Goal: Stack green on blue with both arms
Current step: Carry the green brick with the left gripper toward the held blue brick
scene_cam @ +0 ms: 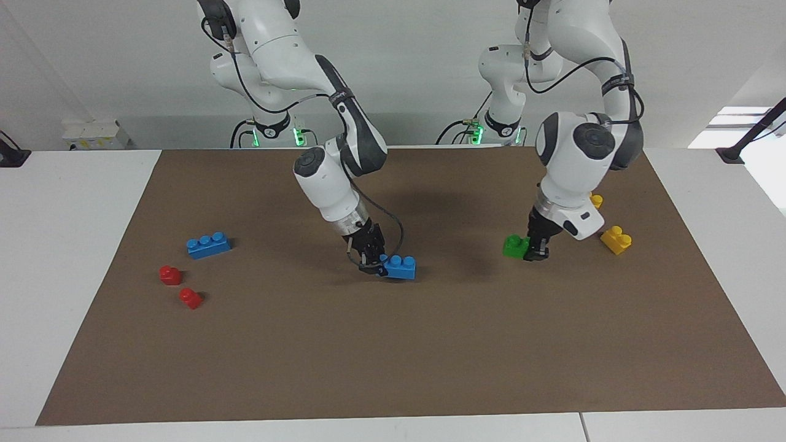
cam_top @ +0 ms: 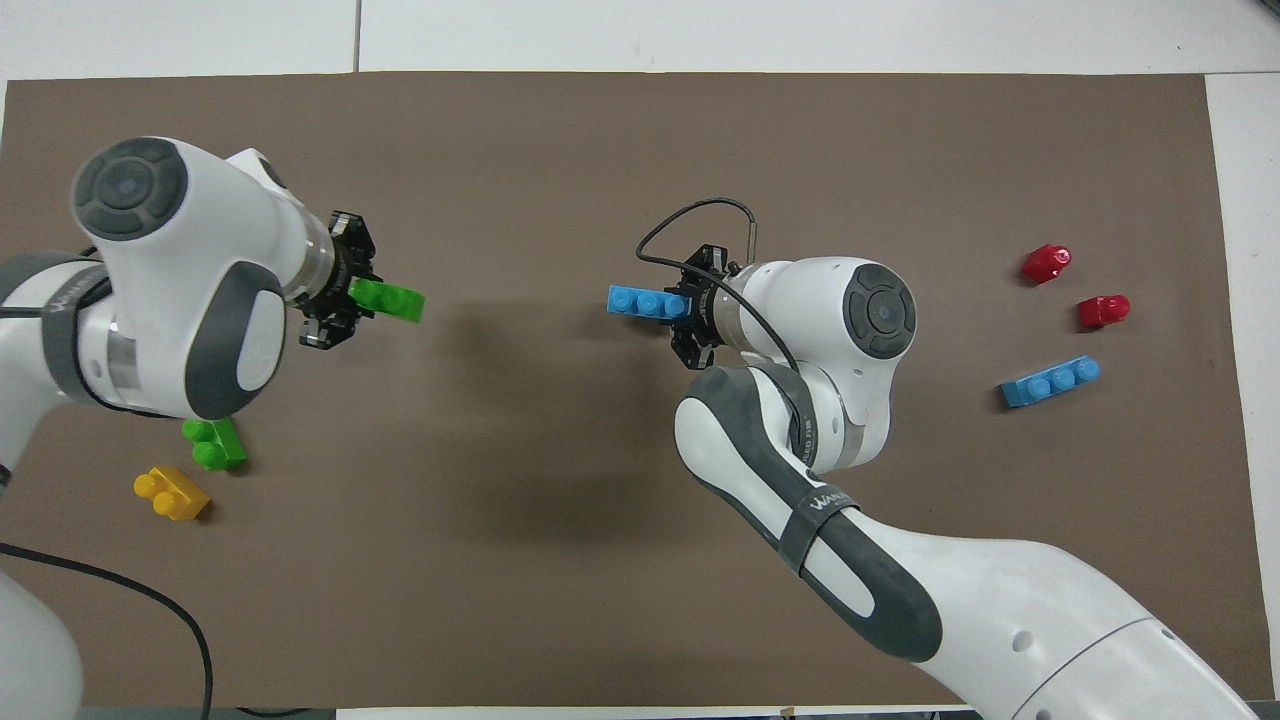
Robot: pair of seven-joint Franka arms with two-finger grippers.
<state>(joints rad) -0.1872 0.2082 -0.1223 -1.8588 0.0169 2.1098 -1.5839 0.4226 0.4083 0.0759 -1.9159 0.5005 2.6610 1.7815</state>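
The counter [scene_cam: 73,245] carries a brown mat [scene_cam: 393,356] on which all the loose bricks lie.

The right arm [cam_top: 900,580] reaches in over the middle of the mat. The right gripper [scene_cam: 372,261] is low at the mat, its fingers clamped on one end of a blue brick [scene_cam: 400,266], which sits level at or just above the mat surface; contact with the mat cannot be confirmed.

The left arm [cam_top: 170,300] reaches over its own end of the mat. The left gripper [scene_cam: 533,248] has its fingers clamped on a green brick [scene_cam: 515,246], held clear above the mat and well apart from the gripped blue brick.

A second blue brick [scene_cam: 209,244] lies toward the right arm's end of the counter, with two red bricks [scene_cam: 171,274] near it, farther from the robots.

A second green brick [cam_top: 214,446] lies toward the left arm's end, partly under the left arm in the overhead view. A yellow brick [cam_top: 172,493] lies just beside it.
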